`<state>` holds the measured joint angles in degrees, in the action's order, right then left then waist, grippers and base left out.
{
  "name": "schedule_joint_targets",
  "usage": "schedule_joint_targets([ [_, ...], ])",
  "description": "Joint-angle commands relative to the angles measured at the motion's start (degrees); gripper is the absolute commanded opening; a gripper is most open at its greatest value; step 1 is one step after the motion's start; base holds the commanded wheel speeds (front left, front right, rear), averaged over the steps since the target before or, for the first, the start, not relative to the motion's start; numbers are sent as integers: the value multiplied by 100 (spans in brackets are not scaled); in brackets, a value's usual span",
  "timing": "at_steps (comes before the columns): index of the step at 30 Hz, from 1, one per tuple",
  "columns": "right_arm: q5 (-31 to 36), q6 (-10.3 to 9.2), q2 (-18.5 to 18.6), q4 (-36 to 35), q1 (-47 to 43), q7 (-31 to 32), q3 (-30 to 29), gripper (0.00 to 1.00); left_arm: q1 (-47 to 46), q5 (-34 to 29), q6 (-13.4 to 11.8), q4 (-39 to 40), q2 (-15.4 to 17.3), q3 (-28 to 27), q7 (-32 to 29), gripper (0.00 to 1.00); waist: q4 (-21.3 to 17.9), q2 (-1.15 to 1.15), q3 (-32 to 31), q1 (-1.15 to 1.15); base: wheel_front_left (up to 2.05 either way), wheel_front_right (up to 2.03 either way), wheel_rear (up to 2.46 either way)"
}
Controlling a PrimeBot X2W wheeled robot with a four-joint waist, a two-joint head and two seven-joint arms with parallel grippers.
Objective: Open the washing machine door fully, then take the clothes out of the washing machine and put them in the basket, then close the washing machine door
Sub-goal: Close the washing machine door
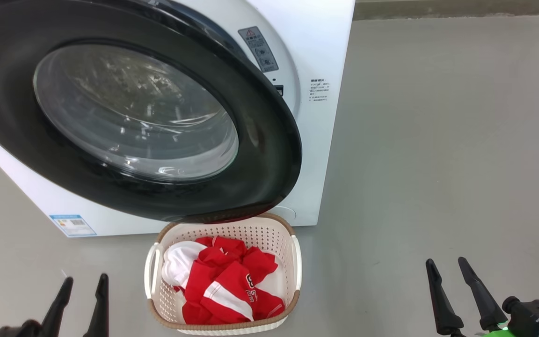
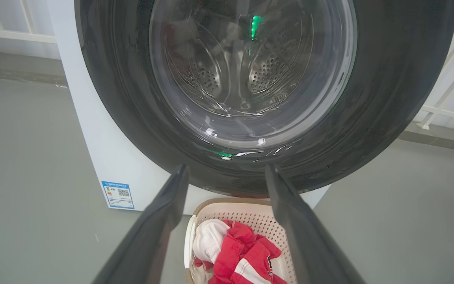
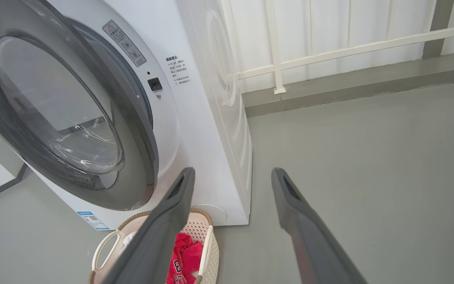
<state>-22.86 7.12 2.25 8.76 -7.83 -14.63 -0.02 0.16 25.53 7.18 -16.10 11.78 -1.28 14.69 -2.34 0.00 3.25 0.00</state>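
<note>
- My left gripper [image 1: 85, 280] hangs near-left of the small cream perforated plastic basket [image 1: 260, 234], its two long dark fingers spread wide with nothing between them.
- My right gripper [image 1: 446, 262] sits well to the right of the basket on the near side, equally wide and empty.
- The bright red garments with white parts and a printed number [image 1: 227, 281] lie heaped inside the basket, below its brown woven-look rim. I judge the unloading done.
- The large round door with its glossy black rim and bulging glass window [image 1: 260, 154] hangs directly above the basket's far rim. In the right wrist view it stands clear of the cabinet front, so it is ajar, not latched.
- Through the glass in the left wrist view I see bare perforated steel and no cloth I can make out, though reflections muddy it.
- The big white front-loading washing machine [image 1: 316, 47] stands just behind the basket. Closing its door is the only step I reckon is left.
- The door's lower edge looks close over the basket's far rim, and I cannot tell whether they touch. That is the edge I would watch on the swing.
- Right of the basket the grey floor [image 1: 438, 140] lies open as far as a white railing [image 3: 329, 51] beyond the machine, with plenty of room for my right arm.
</note>
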Motion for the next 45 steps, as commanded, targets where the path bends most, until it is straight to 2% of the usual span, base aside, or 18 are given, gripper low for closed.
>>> schedule_joint_targets([
  [1,43,36,63,-162,50,-37,73,100,-16,-103,31,183,82,-278,30,100,-7,0,-25,0,0,0,0],
  [11,21,36,63,-208,-82,-37,-33,100,291,-442,31,335,-147,-540,30,100,30,0,-72,0,0,0,0],
  [29,7,36,63,-224,-54,-37,-9,100,235,-549,31,422,-197,-533,30,100,194,0,-36,0,0,0,0],
  [30,-9,36,63,-242,-35,-37,11,67,219,-549,31,417,-203,-511,30,100,222,0,-30,0,0,0,0],
  [31,-21,36,63,-265,-12,-37,37,46,204,-547,31,412,-212,-485,30,100,252,0,-15,0,0,0,0],
  [32,-26,36,63,-280,21,-37,72,32,189,-539,31,409,-226,-468,30,100,281,0,-5,0,0,0,0],
  [33,-26,36,63,-280,21,-37,72,32,189,-539,31,409,-226,-468,30,100,281,0,-5,0,0,0,0],
  [34,-31,36,63,-289,65,-37,107,11,171,-532,31,407,-244,-449,30,100,319,0,9,0,0,0,0],
  [35,-37,36,63,-290,121,-37,149,0,154,-528,31,407,-266,-427,30,100,360,0,22,0,0,0,0],
  [45,-139,36,63,-100,1113,-37,759,0,-4,-526,31,404,-482,-145,30,100,959,0,117,0,0,0,0],
])
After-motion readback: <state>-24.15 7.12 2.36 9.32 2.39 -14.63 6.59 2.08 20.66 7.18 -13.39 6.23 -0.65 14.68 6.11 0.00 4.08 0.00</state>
